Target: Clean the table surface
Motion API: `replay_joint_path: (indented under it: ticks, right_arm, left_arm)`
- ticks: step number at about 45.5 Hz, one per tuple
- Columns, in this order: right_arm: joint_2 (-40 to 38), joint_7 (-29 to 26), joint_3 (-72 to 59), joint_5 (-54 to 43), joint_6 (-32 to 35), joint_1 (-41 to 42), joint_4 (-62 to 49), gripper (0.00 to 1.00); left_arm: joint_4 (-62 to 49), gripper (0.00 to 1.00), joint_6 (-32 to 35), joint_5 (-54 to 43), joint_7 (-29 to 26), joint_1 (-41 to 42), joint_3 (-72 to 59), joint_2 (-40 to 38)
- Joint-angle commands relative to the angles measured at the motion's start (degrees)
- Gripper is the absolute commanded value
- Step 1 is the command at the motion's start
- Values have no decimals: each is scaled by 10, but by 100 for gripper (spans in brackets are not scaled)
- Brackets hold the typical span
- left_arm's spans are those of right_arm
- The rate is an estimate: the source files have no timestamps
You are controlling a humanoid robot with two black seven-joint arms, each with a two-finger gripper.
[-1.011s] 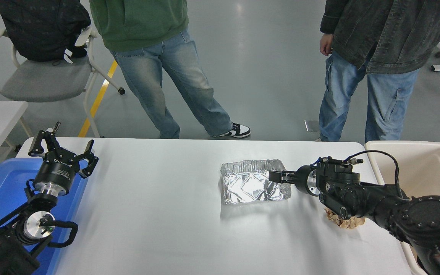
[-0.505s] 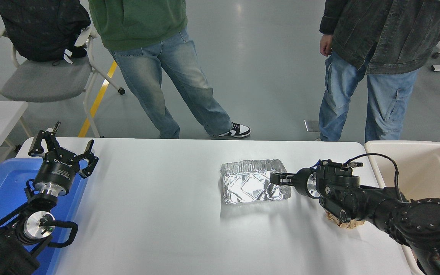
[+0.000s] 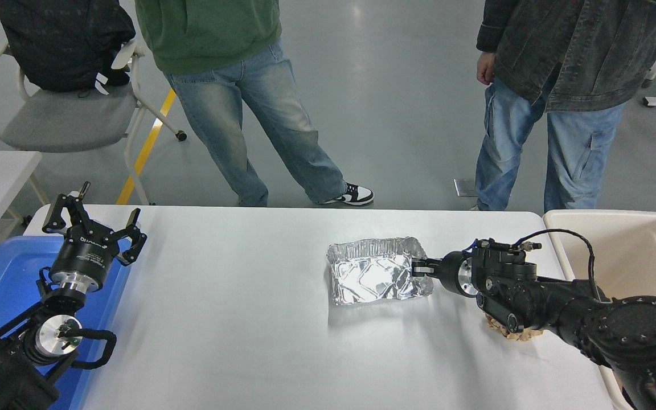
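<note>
Right claw (image 3: 419, 267) is at the foil tray's (image 3: 376, 270) right rim, fingers pinched on that rim as far as I can make out, though the tips are tiny and partly lost in the foil glare. Arm comes in from the lower right, low over the table (image 3: 237, 319), wrist pointing left toward the tray.

Tray sits right of centre on the table, crumpled, shiny, open side up, near the far edge. Just right of the tray and nearer the camera, a brown paper wad (image 3: 513, 333) peeks out from under the right arm, mostly hidden by it. Further right of the tray, off the table end, a beige bin (image 3: 618, 250).

Left claw (image 3: 93, 228) is parked well left of the tray, at the table's left corner, fingers spread wide, holding nothing, pointing up and away. It hangs over a blue bin (image 3: 3, 279) beside the table.

The table fills the lower frame, white, matte, tray and wad the only items on it.

Beyond the tray, past the far edge: person in green top (image 3: 237, 85) w/ jeans, and another in a dark jacket (image 3: 561, 74). Far left of the tray, a chair (image 3: 66, 114) w/ a black bag (image 3: 60, 40) on it.
</note>
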Motion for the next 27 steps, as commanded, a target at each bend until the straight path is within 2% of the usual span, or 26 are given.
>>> replay_joint_path:
  ticks: [1,19,27]
  right_arm:
    - [-2,6,-8,2,2,4,0,0]
    - [-17,30,3,9,11,25,12,0]
    - [-74,37,2,32,20,52,98,0]
  left_arm:
    - [0,99,0,0,0,0,0,0]
    - [0,99,0,0,0,0,0,0]
    - [0,99,0,0,0,0,0,0]
